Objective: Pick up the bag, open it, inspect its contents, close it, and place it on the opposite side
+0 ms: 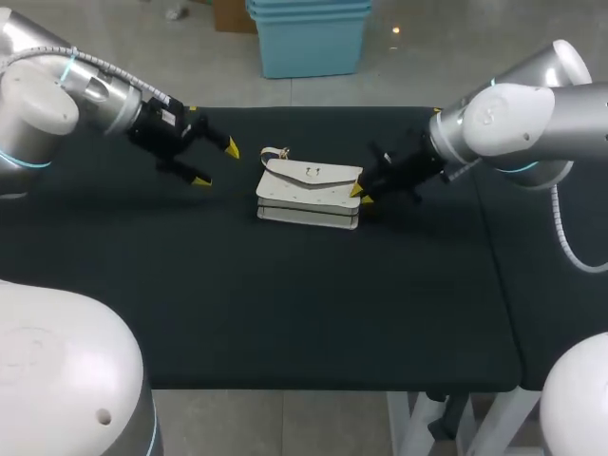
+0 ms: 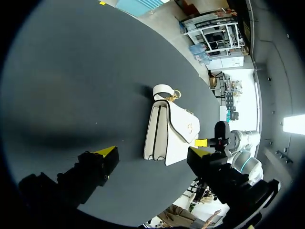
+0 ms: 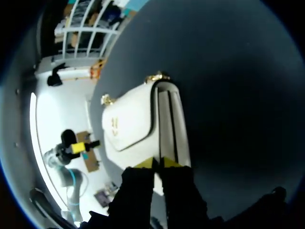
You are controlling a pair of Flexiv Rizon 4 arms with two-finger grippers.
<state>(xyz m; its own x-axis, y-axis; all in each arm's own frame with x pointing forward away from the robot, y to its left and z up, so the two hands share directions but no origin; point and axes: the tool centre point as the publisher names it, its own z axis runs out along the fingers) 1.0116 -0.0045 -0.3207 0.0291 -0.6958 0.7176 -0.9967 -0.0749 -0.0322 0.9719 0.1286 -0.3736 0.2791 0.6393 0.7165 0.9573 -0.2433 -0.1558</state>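
A black-covered table [image 1: 285, 313] was seen, with the bag [image 1: 309, 190] laid flat near its far middle, flap side up. The bag was white and rectangular, its layered sides edged with dark seams and its pointed flap outlined in dark trim. The left end effector [image 1: 217, 164] was held above the table, apart from the bag's left end, its fingers spread wide. The right end effector [image 1: 360, 196] was set against the bag's right end, its yellow tips drawn together. A small gold clasp [image 1: 313, 172] and gold strap rings [image 2: 172, 96] were fitted.
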